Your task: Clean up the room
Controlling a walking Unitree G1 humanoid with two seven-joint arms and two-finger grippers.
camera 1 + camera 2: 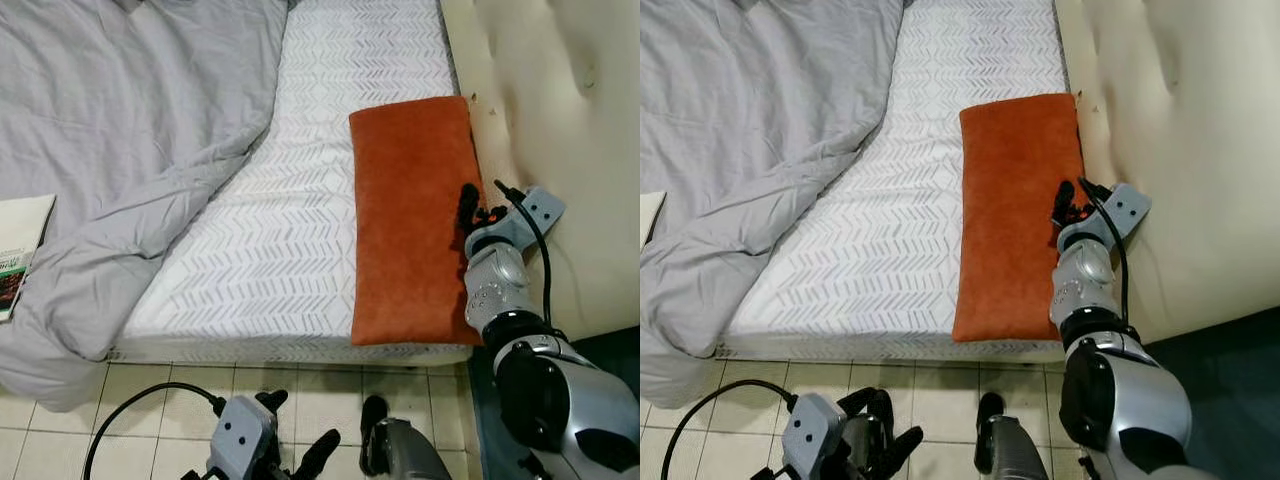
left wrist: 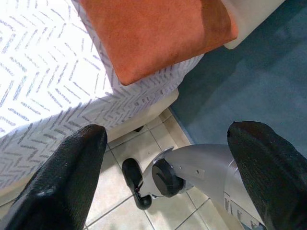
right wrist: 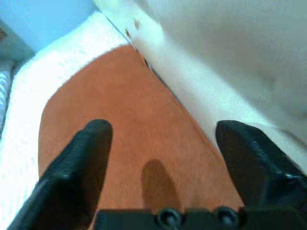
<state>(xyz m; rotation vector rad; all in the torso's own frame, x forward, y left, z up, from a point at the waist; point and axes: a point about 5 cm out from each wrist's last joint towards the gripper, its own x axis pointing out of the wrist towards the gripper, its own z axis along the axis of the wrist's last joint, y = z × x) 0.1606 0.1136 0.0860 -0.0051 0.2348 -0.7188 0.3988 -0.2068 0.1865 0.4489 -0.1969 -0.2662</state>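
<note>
1. At the far left, a book (image 1: pixel 22 250) with a green and white cover lies on the rumpled grey duvet (image 1: pixel 120 130), which covers the left part of the bed and hangs over its near edge toward the tiled floor (image 1: pixel 150 400).
2. Beside the duvet, the mattress shows its white sheet (image 1: pixel 290 220) with a grey chevron pattern, bare up to the cushion.
3. Low down, the left gripper (image 2: pixel 163 158) hangs over the floor tiles just in front of the bed; its jaws are released, spread wide with nothing between them. A black cable (image 1: pixel 140 405) loops out from that arm.
4. The orange cushion (image 1: pixel 415 215) lies lengthwise on the right edge of the bed, its long side against the cream padded headboard (image 1: pixel 560 120), its near end reaching the mattress corner.
5. The right gripper (image 3: pixel 163 143) is over the cushion's right side, close to the headboard; its jaws are released, parted above the orange fabric. Whether the fingertips touch the cushion cannot be told.
6. At the right, a blue wall shows beside the headboard.
</note>
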